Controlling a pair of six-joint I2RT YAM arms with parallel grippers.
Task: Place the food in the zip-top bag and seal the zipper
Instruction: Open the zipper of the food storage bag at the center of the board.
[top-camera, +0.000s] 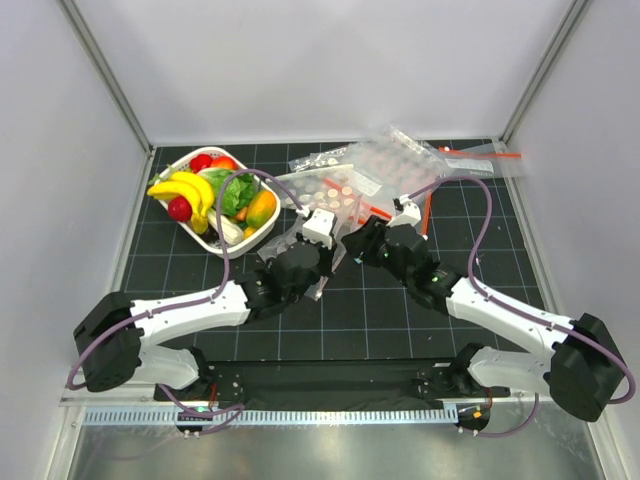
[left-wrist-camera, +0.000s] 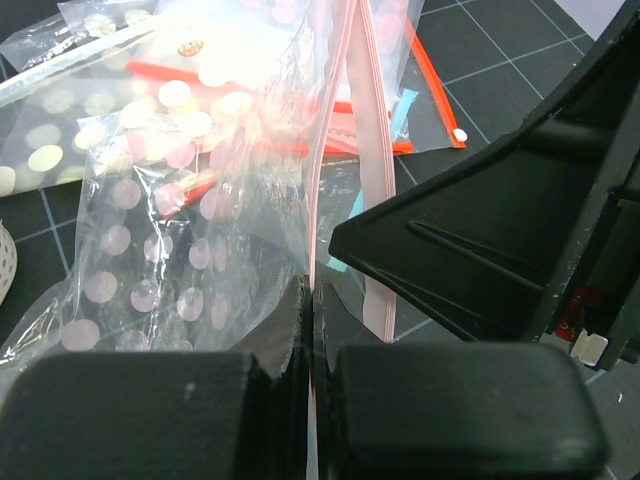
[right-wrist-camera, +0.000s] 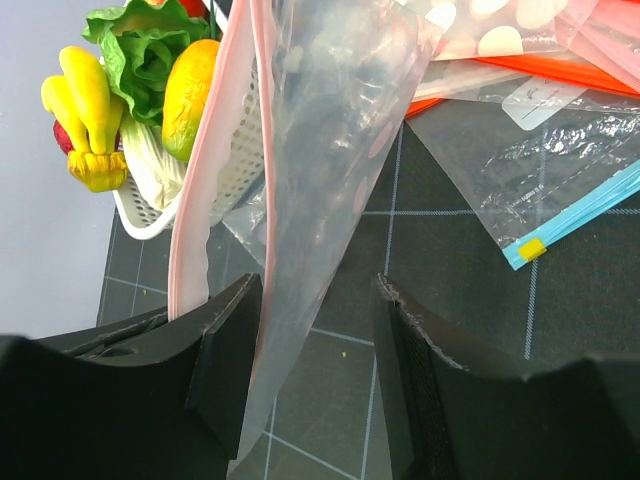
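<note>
The zip-top bag (top-camera: 338, 208), clear with pale dots, hangs between my two grippers at the table's middle. My left gripper (left-wrist-camera: 310, 295) is shut on one side of its mouth edge, and the pale pinkish zipper (left-wrist-camera: 335, 120) runs up from the pinch. My right gripper (right-wrist-camera: 318, 290) stands open, with the other side of the bag (right-wrist-camera: 320, 150) hanging loose between its fingers, close to the left finger. The zipper (right-wrist-camera: 198, 200) curves past that finger. The food lies in a white basket (top-camera: 215, 243): banana bunch (top-camera: 185, 188), mango-like fruit (top-camera: 262, 207) and red fruit (top-camera: 180, 208).
Several other clear bags lie behind, some with red strips (top-camera: 470, 155), one with a blue strip (right-wrist-camera: 560, 170). Leafy green toy produce (right-wrist-camera: 150, 50) fills the basket's middle. Black gridded mat (top-camera: 330, 320) covers the table; white walls stand on three sides.
</note>
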